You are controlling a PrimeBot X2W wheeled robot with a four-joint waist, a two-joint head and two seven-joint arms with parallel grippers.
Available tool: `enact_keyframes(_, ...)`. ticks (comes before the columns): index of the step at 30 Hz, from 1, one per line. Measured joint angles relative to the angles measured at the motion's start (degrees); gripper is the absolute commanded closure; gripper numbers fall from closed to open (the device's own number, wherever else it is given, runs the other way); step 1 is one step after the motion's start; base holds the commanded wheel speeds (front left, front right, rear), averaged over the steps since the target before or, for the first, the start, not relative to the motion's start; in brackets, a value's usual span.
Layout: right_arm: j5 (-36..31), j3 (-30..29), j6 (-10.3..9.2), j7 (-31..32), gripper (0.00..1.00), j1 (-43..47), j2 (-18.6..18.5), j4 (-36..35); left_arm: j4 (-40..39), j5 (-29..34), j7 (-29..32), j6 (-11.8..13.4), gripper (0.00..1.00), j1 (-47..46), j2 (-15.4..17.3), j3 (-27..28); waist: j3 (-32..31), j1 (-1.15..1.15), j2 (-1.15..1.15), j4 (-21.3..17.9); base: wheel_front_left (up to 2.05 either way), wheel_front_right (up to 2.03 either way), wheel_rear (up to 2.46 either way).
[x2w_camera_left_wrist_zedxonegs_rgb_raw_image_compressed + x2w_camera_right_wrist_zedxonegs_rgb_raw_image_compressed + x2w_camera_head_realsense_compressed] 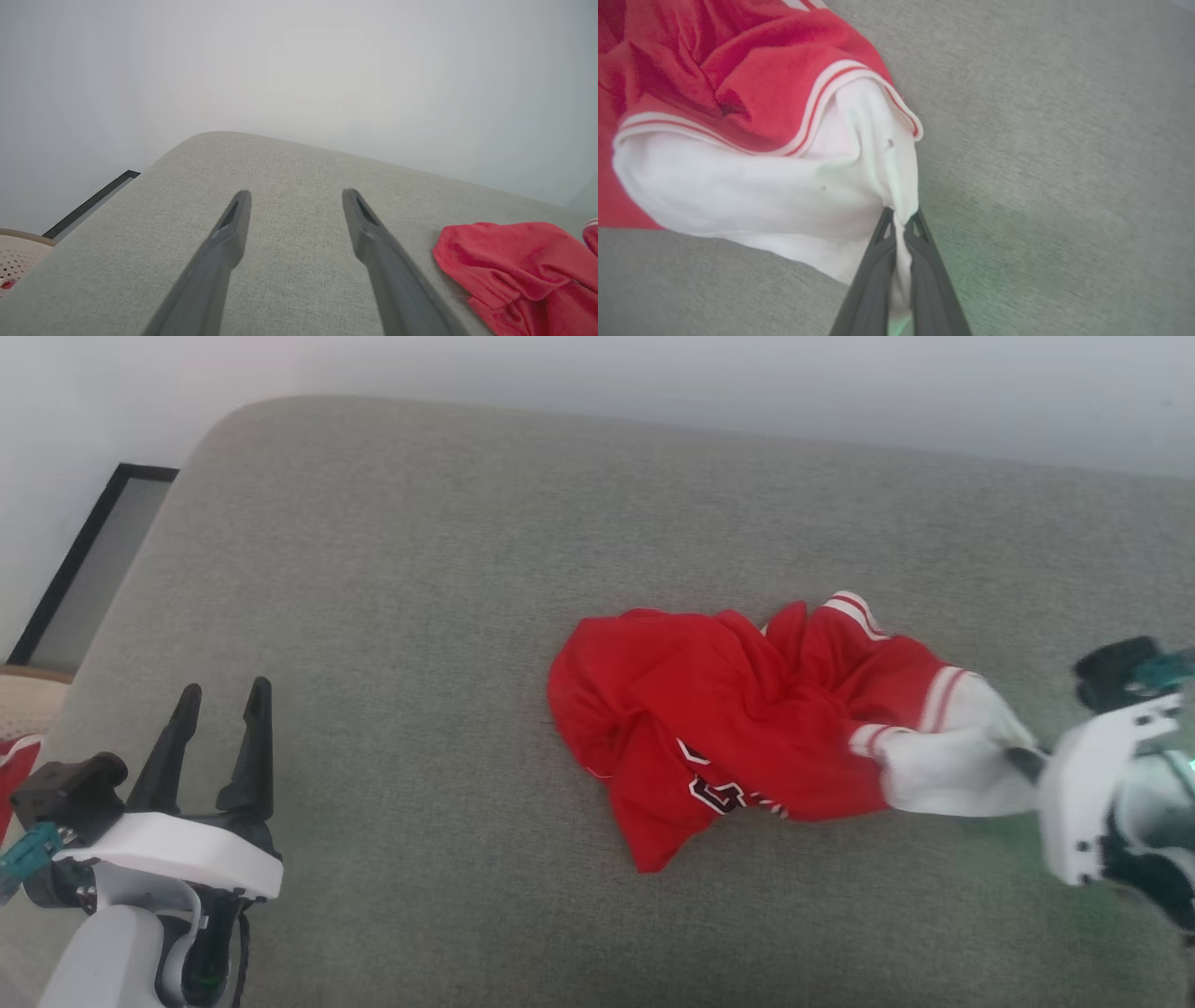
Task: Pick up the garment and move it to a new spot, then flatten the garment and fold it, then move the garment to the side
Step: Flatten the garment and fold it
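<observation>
Pinching the garment [728, 709] at white sleeve [761, 186], right jaws clamped, left jaws apart, beige basket [18, 254] holding red cloth [11, 775].

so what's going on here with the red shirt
The robot is starting on the garment, a red jersey that lies crumpled on the grey cushion. Its right gripper has shut on the edge of the white sleeve, with the cloth pinched between the fingers. The left gripper is open over bare cushion, well apart from the shirt. Nothing is flattened or folded yet.
</observation>
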Motion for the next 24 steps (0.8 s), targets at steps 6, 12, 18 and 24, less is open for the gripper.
enact_keyframes(6, 1.45, -6.45, 0.00, 5.65, 1.00, 4.28, -4.79, -3.79, -0.22, 0.36, 0.00, -0.53, 0.00, -0.15, -0.13, 0.51, 0.56, 0.00, 0.00, -1.06, 0.00, 0.00, 0.00)
enact_keyframes(12, 2.24, -10.01, 0.00, 8.90, 1.00, 9.25, -6.02, -1.74, -0.01, 0.81, 0.00, -0.96, 0.00, -1.64, -0.68, 0.36, 2.13, 0.00, 0.00, -1.04, 0.00, 0.00, 0.00)
enact_keyframes(18, 3.09, -9.56, 0.02, 6.14, 1.00, 7.71, -4.56, 4.43, 1.18, 1.07, 0.00, -1.13, 0.00, -2.68, -0.86, 0.07, 3.03, 0.00, 0.00, -0.97, 0.00, 0.00, 0.00)
enact_keyframes(24, 3.99, -7.30, 0.02, 4.20, 0.00, 4.25, -3.18, 9.49, 2.01, 1.12, 0.01, -1.30, 0.00, -4.20, 0.09, -1.29, 2.81, 0.00, 0.00, -1.66, 0.00, 0.00, 0.00)
